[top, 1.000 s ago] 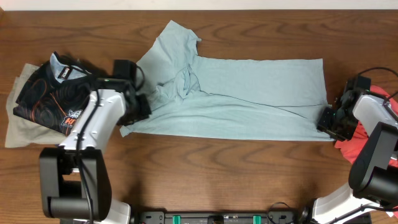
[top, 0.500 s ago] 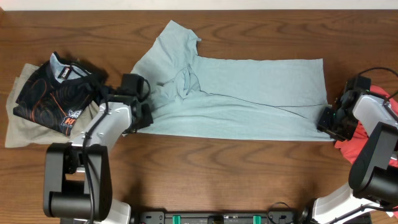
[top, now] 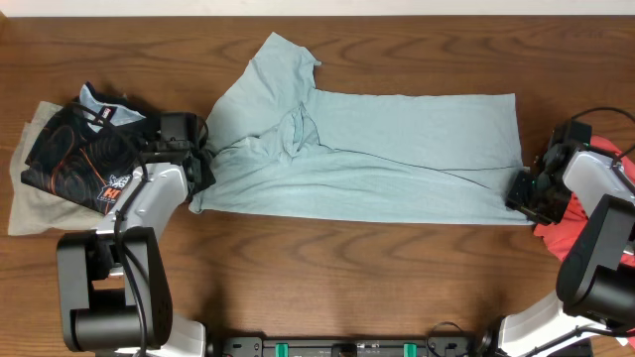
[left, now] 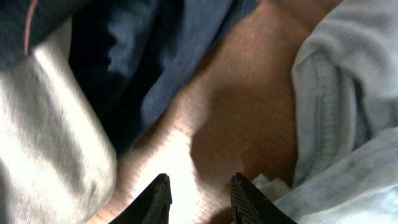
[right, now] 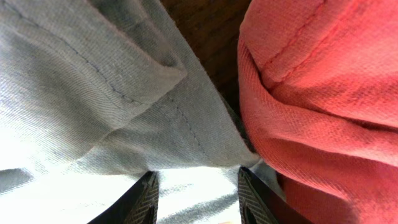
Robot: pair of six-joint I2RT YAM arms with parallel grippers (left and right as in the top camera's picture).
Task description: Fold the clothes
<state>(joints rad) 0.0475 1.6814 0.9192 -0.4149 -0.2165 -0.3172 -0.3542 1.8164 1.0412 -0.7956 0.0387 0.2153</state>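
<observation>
Left end effector (left: 199, 190): fingers apart, only bare desk (left: 242, 106) between them. The T-shirt (left: 348, 93) edge lies just beside it, so it is likely lining up on that hem.

Right end effector (right: 198, 186): fingers apart, straddling the stitched corner hem, no pinch seen.

Shirt spread across mid-desk, soft pale jersey, rumpled at collar.

Coral garment (right: 323, 93): coarser weave, bunched, touching the shirt's right corner.

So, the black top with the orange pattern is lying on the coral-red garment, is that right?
Not quite: the black top is lying on the beige garment, as the overhead view shows; the coral-red garment sits at the opposite end.
</observation>
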